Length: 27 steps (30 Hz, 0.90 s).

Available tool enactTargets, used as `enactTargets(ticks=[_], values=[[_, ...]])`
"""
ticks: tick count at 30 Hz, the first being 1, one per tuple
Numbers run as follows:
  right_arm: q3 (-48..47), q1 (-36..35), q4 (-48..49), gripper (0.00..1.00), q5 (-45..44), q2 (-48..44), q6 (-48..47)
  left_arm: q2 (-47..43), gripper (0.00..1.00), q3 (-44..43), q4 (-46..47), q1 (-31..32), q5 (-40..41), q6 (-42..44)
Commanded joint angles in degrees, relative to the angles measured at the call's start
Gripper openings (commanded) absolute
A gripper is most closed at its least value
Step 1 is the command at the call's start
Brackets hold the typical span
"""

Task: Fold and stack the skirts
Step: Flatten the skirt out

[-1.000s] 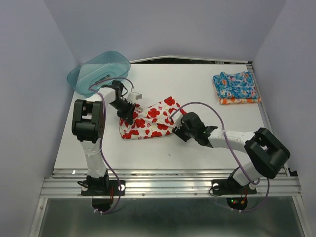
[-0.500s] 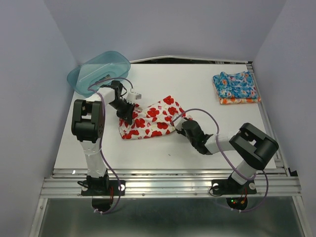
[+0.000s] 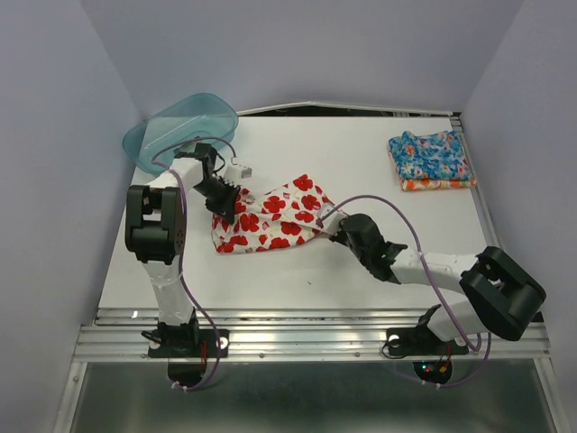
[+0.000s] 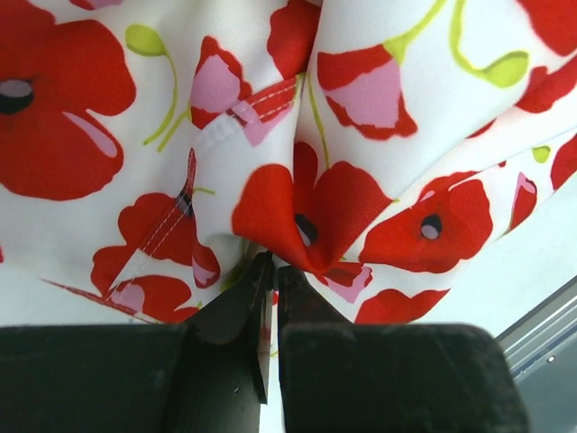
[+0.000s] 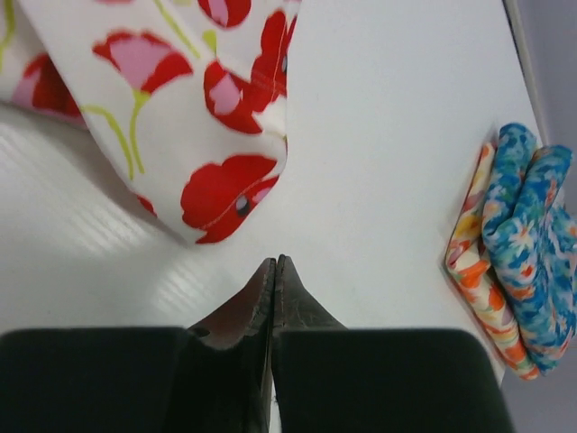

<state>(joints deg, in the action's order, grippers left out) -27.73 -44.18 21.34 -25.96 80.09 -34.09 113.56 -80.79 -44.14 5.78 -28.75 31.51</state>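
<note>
White table (image 3: 361,162), pale lavender walls (image 3: 54,135) on three sides, metal rail (image 3: 306,341) at near edge.

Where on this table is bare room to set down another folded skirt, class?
Bare table lies at the far middle, between teal tub and folded skirts, and along the near edge below the poppy skirt. Crowded: centre-left, where left hand and right hand flank that skirt.

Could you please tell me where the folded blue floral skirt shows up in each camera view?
Top external: the blue floral skirt lies at upper right, on top of the orange-yellow skirt.
Left wrist: not in it.
Right wrist: at the right edge, folded, with the orange-yellow skirt against it.
Shared landmark: the white poppy skirt, which also fills the left wrist view and shows at upper left in the right wrist view.
</note>
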Motion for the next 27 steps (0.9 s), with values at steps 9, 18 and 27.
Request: enactTargets(ticks=[9, 18, 27], values=[[-12.01, 0.06, -23.54, 0.71, 23.93, 0.15, 7.46, -5.80, 0.00, -0.33, -1.56, -0.16, 0.19, 1.28], [-7.52, 0.06, -13.28, 0.68, 16.23, 6.28, 5.79, -4.22, 0.00, -1.47, -1.56, -0.07, -0.60, 0.92], [-4.88, 0.06, 1.33, 0.39, 5.92, 12.01, 2.45, -3.87, 0.00, -1.47, -1.48, -0.16, 0.10, 1.19]])
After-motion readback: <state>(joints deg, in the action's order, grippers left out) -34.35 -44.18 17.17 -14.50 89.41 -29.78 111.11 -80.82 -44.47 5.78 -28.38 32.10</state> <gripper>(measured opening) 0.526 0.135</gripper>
